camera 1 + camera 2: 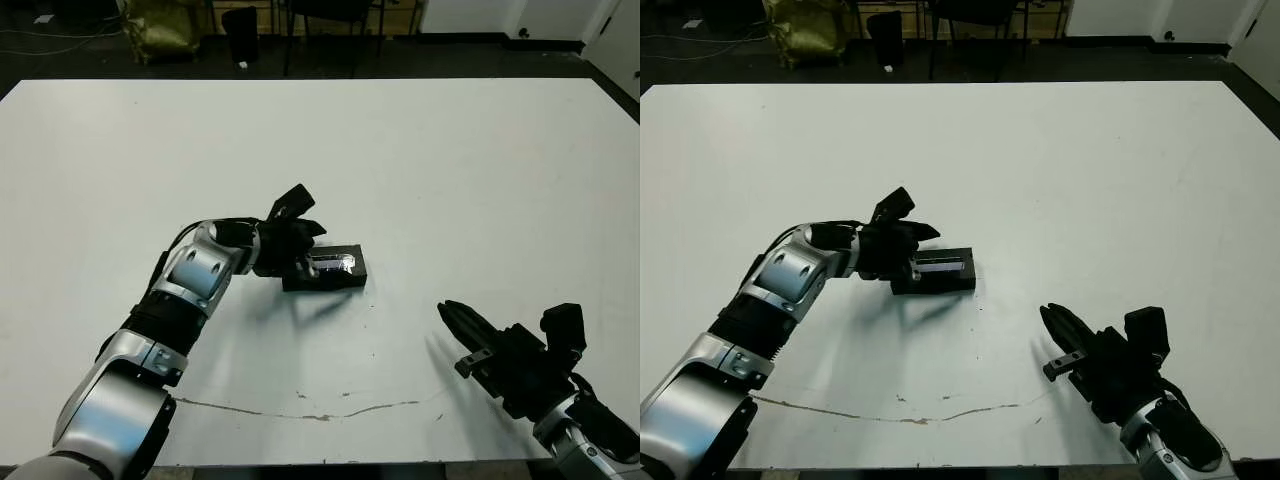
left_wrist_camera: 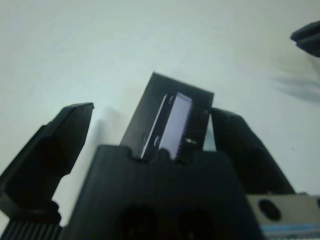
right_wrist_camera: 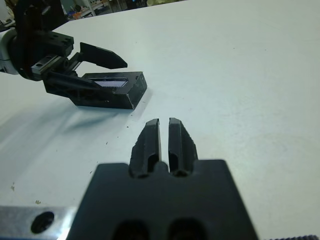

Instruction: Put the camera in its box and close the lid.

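So the box (image 1: 328, 270) sits a bit left of centre in the head view, on the white table (image 1: 450, 170), with the lid (image 3: 114, 79) already on top, glossy strip facing up. Can't see the camera anywhere, so I can't tell where it is.

The left gripper (image 1: 305, 245) is right at the box's left end. In its wrist view the fingers (image 2: 55, 145) are spread wide, one on each side of the box, and neither one is squeezing it, so it's released, not gripping anything.

The right gripper (image 1: 1055, 330) is down in the lower right of the frame, well apart from the box, over bare table. Its two fingers (image 3: 150, 142) are pressed almost together with just a thin slit between them, clenched on nothing.
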Controlling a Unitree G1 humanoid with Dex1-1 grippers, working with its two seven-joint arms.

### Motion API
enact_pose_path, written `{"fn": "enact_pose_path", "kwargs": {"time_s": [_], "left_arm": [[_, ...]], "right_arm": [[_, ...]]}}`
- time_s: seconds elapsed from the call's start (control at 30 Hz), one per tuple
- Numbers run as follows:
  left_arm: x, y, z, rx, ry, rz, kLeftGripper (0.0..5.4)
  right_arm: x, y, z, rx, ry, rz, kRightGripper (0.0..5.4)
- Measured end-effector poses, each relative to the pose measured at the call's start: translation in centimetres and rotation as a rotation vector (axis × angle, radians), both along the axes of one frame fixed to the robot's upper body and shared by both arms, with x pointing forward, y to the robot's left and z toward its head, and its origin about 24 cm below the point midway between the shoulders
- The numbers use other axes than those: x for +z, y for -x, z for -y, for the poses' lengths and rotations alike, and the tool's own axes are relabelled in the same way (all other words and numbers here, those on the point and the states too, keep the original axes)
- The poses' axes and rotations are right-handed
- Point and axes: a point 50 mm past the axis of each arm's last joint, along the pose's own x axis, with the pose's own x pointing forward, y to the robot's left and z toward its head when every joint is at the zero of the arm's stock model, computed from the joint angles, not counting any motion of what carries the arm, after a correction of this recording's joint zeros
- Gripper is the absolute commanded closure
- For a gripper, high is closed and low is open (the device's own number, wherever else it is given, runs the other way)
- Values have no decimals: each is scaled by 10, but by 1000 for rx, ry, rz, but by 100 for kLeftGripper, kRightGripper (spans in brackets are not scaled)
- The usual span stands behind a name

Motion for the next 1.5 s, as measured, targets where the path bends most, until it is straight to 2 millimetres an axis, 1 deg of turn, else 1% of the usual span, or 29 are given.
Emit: {"fn": "enact_pose_path", "kwargs": {"time_s": [0.17, 0.43, 0.53, 0.73, 0.83, 0.97, 1.07, 1.17, 1.27, 1.4, 1.5], "left_arm": [[9, 1, -2, -4, 31, 34, 4], [12, 4, -6, -5, 36, 39, 4], [13, 9, -9, 9, 78, 22, 4], [39, 18, -22, 53, 237, 71, 4], [57, 28, -34, 114, 329, 139, 4], [78, 48, -50, 264, 400, 284, 4], [84, 65, -59, 409, 405, 413, 42], [83, 82, -69, 547, 393, 535, 113], [75, 97, -77, 638, 408, 598, 190], [60, 118, -86, 713, 417, 657, 291], [50, 132, -90, 767, 427, 683, 365]], "right_arm": [[1, -1, -1, 5, -11, 2, 540], [-1, -2, -1, 13, -20, -1, 540], [-1, -2, -1, 11, -7, -1, 540], [-1, -2, -3, 11, -26, -1, 540], [-1, -2, -3, 14, -33, -2, 540], [0, -3, -3, -1, -1, 2, 540], [-3, -7, -2, 10, -7, 8, 540], [-12, -14, 1, 30, -56, 38, 540], [-13, -18, 0, 30, -78, 52, 540], [-7, -23, 0, 27, -106, 94, 540], [1, -28, -1, 25, -92, 148, 540]]}}
